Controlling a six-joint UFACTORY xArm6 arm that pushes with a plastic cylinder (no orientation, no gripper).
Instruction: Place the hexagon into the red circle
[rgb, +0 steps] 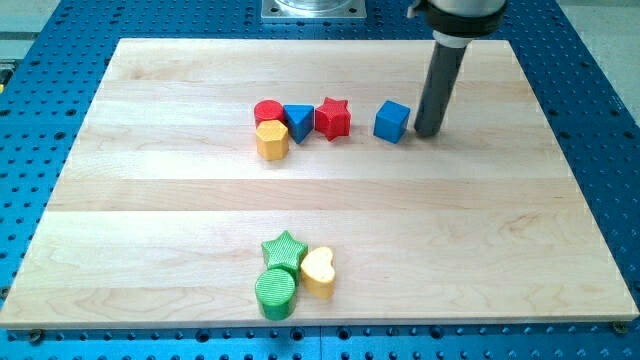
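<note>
The yellow hexagon (272, 140) sits left of the board's centre, toward the view's top. It touches the red circle (268, 112) just above it. A blue triangle (299, 122) lies against both on their right, and a red star (332, 118) is next to the triangle. A blue cube (392, 121) stands further right. My tip (427, 132) rests on the board just right of the blue cube, very close to it, and far right of the hexagon.
A green star (284, 249), a yellow heart (319, 271) and a green cylinder (275, 293) cluster near the view's bottom edge. The wooden board (150, 220) lies on a blue perforated table (30, 180). The arm's base plate (313, 9) is at the top.
</note>
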